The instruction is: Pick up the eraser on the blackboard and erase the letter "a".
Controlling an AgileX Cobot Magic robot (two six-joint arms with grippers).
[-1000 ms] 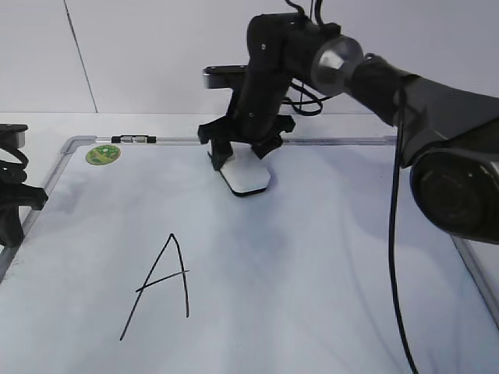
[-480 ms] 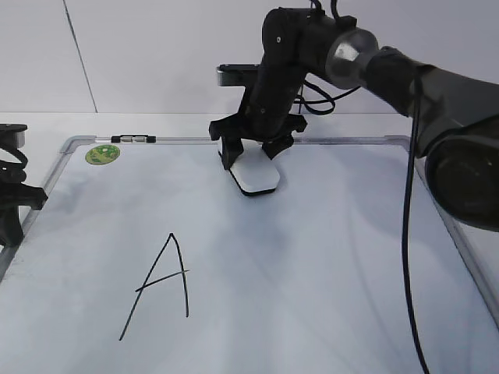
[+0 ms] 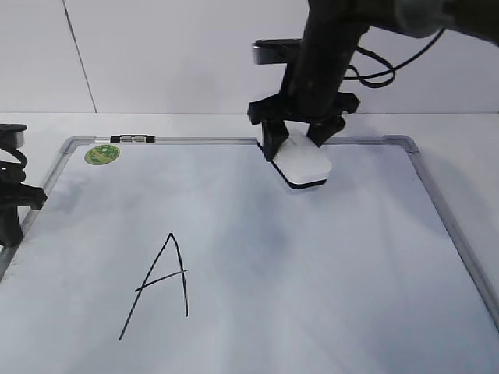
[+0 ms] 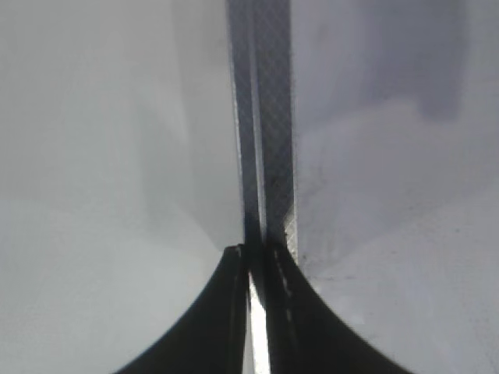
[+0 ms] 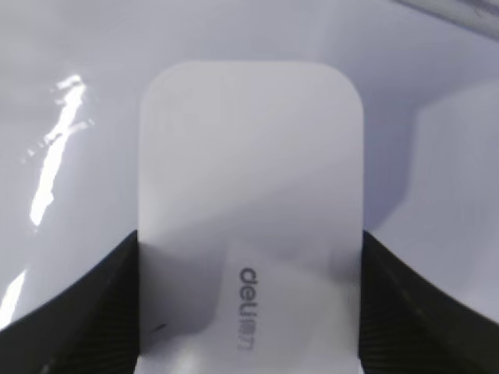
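Note:
My right gripper (image 3: 300, 142) is shut on the white eraser (image 3: 304, 165), with a finger on each long side, over the far right part of the blackboard (image 3: 312, 273). The eraser's dark underside faces the board; it does not touch. In the right wrist view the eraser (image 5: 249, 187) fills the space between the black fingers (image 5: 86, 312). No small letter "a" shows in any view. My left gripper (image 3: 12, 210) rests at the board's left edge; in the left wrist view it (image 4: 256, 255) is shut over the grey frame (image 4: 269, 117).
A large capital "A" (image 3: 160, 284) is drawn at the front left of the board. A round green sticker (image 3: 102, 154) and a small dark clip (image 3: 134, 139) sit at the far left corner. A pale wall stands behind the table.
My right gripper has carried the eraser to the right along the far part of the board. The left arm has not moved.

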